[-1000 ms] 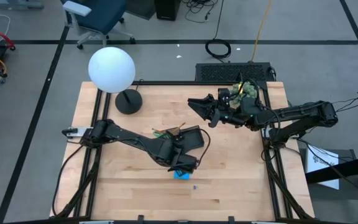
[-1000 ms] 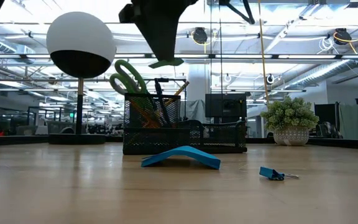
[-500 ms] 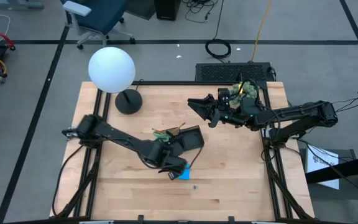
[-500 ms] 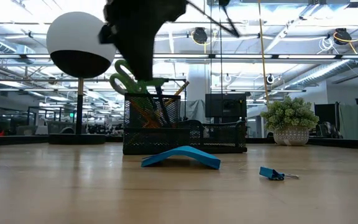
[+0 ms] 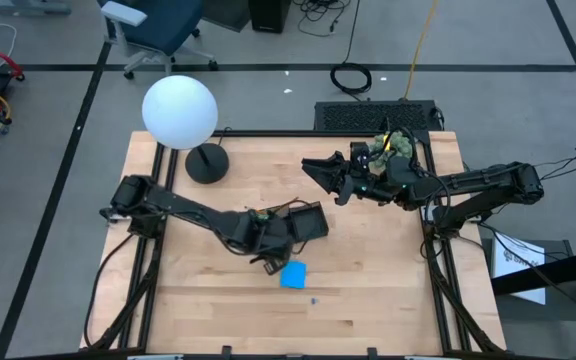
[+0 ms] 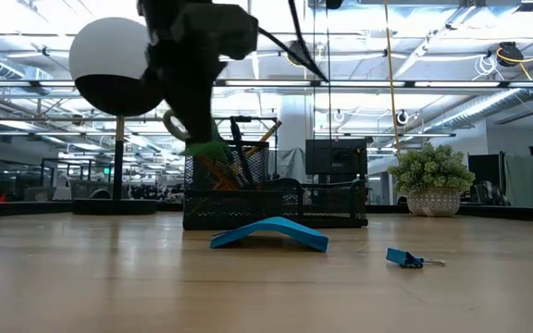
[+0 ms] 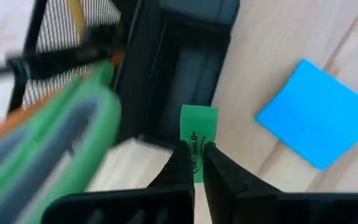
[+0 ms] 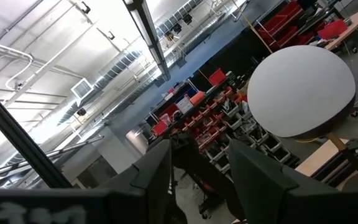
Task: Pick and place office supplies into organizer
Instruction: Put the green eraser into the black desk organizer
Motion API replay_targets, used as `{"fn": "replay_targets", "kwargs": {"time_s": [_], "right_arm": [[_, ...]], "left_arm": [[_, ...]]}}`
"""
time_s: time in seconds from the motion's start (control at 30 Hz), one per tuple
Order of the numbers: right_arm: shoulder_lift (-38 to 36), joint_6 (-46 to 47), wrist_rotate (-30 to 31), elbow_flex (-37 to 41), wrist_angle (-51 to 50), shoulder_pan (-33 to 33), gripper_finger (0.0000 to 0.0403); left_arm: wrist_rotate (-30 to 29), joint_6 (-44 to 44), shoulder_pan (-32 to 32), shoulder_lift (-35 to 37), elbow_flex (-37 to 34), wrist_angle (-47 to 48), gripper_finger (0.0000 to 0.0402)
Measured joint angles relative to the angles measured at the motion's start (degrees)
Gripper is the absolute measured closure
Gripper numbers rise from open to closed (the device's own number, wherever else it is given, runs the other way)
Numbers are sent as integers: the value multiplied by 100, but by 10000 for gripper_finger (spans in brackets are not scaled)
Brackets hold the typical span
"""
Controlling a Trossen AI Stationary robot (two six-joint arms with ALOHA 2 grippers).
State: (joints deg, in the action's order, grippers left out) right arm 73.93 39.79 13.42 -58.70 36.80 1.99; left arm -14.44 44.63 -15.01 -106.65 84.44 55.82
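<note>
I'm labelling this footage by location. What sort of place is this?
Probably a robotics lab in a big open industrial hall: a wooden workbench fitted with two robot arms, exposed ceiling ducts and strip lights, and red storage racks beyond.

A dark robot arm (image 6: 188, 55) hangs over the black mesh organizer (image 6: 271, 199). A bent blue note pad (image 6: 269, 232) and small blue clip (image 6: 405, 258) lie on the wooden table (image 6: 109, 277)
</note>
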Motion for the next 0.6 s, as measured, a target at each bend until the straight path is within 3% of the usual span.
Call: {"fn": "replay_targets", "kwargs": {"time_s": [0.4, 0.6], "right_arm": [[0, 0, 0, 0, -23, 0, 252], [0, 0, 0, 0, -24, 1, 252]], "left_arm": [[144, -668, 414, 0, 2, -210, 401], [583, -689, 328, 0, 2, -211, 379]]}}
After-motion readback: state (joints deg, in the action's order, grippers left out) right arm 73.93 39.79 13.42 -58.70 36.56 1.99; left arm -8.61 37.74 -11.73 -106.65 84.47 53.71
